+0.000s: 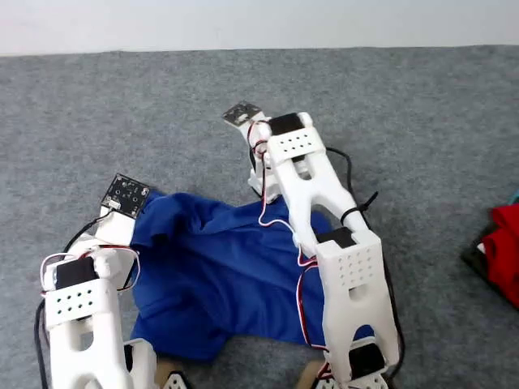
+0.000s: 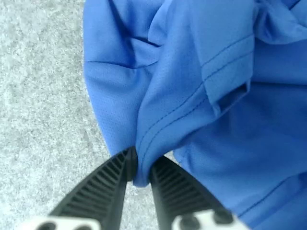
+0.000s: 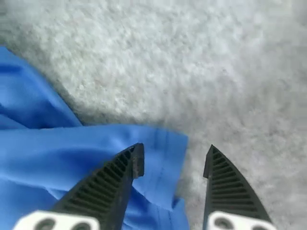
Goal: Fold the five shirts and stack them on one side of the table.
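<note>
Left arm at near-left of grey surface. Left jaws pressed together, pinching stitched hem at left edge of blue shirt; fabric bunches up from pinch. Shirt lies rumpled across middle of surface, between both arms. Right arm extends over shirt's right part. Right jaws spread at shirt's far corner: one over hemmed corner, other over bare surface. Red cloth at far-right edge, well apart from blue shirt.

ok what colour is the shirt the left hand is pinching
The shirt is plain blue with stitched seam lines, clearest in the left wrist view.
</note>
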